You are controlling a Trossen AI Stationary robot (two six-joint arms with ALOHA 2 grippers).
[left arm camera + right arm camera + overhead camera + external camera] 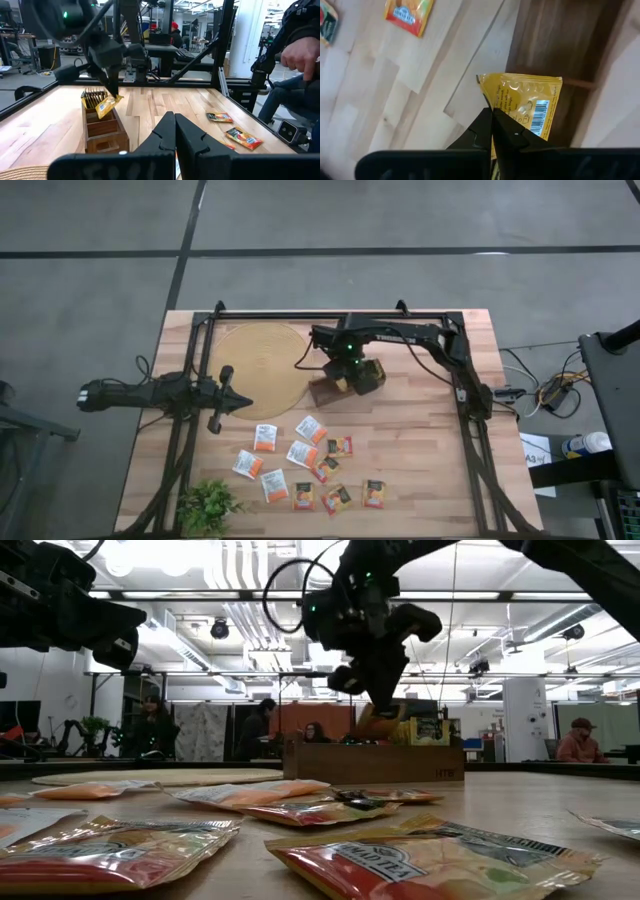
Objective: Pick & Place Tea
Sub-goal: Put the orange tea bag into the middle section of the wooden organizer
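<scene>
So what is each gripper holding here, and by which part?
The right gripper pinches a yellow tea sachet by one corner, above the wooden tray. The left gripper is shut on nothing.

The table point(420, 440) is pale wood w/ long boards, smooth & a bit shiny. The tea bags point(430, 860) look like shiny crinkly foil or plastic (light bounces off them). The yellow bag point(525, 102) looks smooth. The tray point(102, 131) is dark brown wood, matt. The round mat point(262, 365) looks woven, rough. Both arms are dark & matt.
</scene>
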